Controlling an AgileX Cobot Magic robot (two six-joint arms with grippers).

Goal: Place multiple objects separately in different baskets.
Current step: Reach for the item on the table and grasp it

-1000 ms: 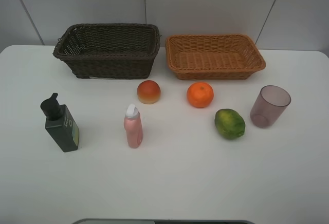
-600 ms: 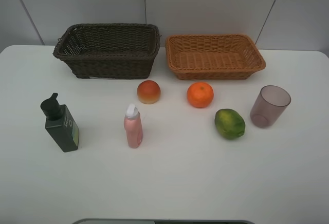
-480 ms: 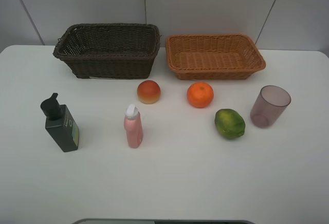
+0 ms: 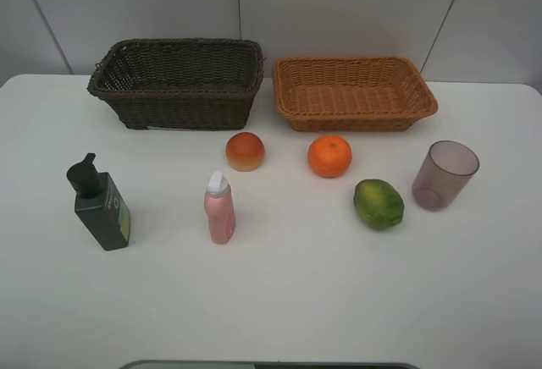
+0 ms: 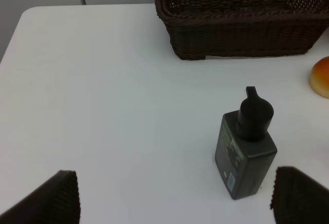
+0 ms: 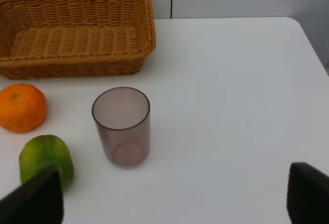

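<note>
On the white table stand a dark green pump bottle (image 4: 102, 208) (image 5: 245, 147), a pink white-capped bottle (image 4: 219, 208) and a translucent purple cup (image 4: 445, 174) (image 6: 122, 126). Between them lie a red-yellow peach-like fruit (image 4: 245, 151), an orange (image 4: 329, 156) (image 6: 20, 107) and a green citrus fruit (image 4: 378, 204) (image 6: 46, 157). Behind sit the dark brown basket (image 4: 186, 111) (image 5: 241, 34) and the orange-tan basket (image 4: 356, 119) (image 6: 77, 67), both with nothing inside. My left gripper (image 5: 180, 198) is open, short of the pump bottle. My right gripper (image 6: 172, 198) is open, short of the cup. Neither shows in the high view.
The table's (image 4: 279, 301) rounded back corners lie at the far left and far right. A grey panelled wall (image 4: 339, 5) rises right behind the baskets. A dark edge (image 4: 271, 365) shows at the table's front.
</note>
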